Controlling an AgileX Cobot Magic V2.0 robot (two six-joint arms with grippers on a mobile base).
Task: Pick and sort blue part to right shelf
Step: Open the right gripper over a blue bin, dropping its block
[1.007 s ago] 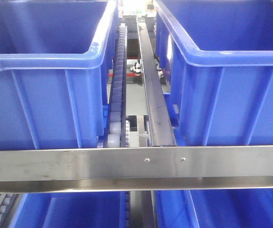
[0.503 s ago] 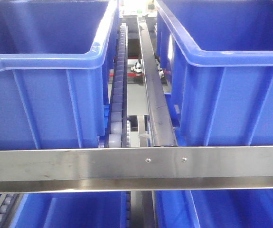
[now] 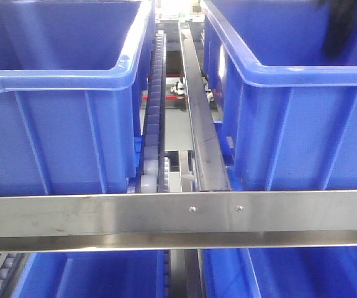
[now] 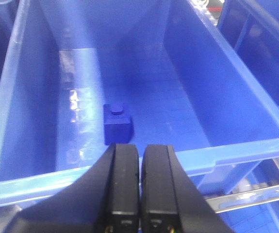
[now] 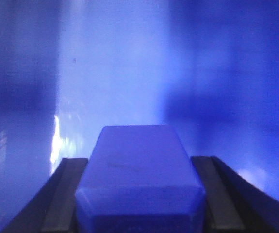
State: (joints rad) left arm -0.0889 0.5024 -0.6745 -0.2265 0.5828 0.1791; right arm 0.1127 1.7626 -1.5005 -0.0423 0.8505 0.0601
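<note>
The right gripper (image 5: 138, 194) clamped a smooth, matte blue part (image 5: 139, 179), a bevelled block, between its black fingers (image 5: 61, 194). The left gripper (image 4: 139, 184) hung closed and empty over a glossy blue plastic bin (image 4: 236, 97), where a second stud-topped blue block (image 4: 117, 124) sat at 12 o'clock from the fingertips.

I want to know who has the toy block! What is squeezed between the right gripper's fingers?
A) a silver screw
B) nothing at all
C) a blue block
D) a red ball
C: in the right wrist view, a blue block sits clamped in the right gripper, with one dark finger on each side of it.
</note>
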